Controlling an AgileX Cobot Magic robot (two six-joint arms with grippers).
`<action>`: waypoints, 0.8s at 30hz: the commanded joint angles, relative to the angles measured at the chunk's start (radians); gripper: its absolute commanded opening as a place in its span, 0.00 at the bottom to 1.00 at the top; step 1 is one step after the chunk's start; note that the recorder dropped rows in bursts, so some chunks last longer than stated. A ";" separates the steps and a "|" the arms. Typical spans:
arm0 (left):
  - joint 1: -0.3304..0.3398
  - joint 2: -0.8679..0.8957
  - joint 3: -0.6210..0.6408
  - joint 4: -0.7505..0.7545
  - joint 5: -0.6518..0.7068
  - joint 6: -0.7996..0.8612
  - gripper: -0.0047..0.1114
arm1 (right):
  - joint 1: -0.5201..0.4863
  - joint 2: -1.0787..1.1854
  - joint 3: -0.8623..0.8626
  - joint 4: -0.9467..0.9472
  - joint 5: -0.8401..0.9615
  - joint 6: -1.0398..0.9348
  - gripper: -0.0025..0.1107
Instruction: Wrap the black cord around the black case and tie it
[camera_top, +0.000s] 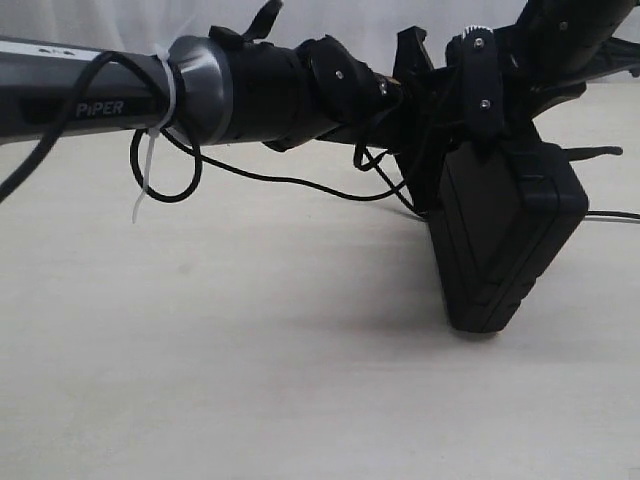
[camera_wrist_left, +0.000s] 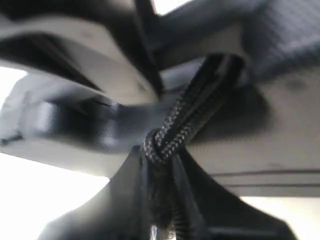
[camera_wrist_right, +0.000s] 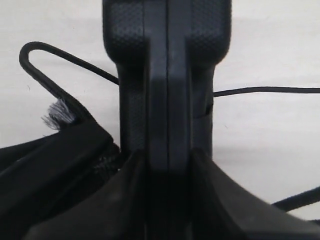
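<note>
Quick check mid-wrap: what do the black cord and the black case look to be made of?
The black cord: looks like braided synthetic fibre with a slight sheen; the weave shows close up and one end frays into pale strands. The black case: probably moulded plastic, matte; fine stippled texture and a straight seam along its edge.

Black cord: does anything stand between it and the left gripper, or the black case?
Nothing visible does: the left gripper is shut on the black cord, beside the black case held by the right gripper.
</note>
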 joint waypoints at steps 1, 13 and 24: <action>-0.016 -0.012 -0.002 -0.014 -0.018 -0.060 0.04 | 0.008 -0.007 -0.006 0.113 -0.021 -0.007 0.06; 0.044 -0.033 -0.002 0.335 0.273 -0.383 0.62 | 0.008 -0.007 -0.006 0.111 -0.023 -0.007 0.06; 0.061 -0.033 -0.002 0.730 0.400 -0.848 0.62 | 0.008 -0.007 -0.006 0.111 -0.028 -0.007 0.06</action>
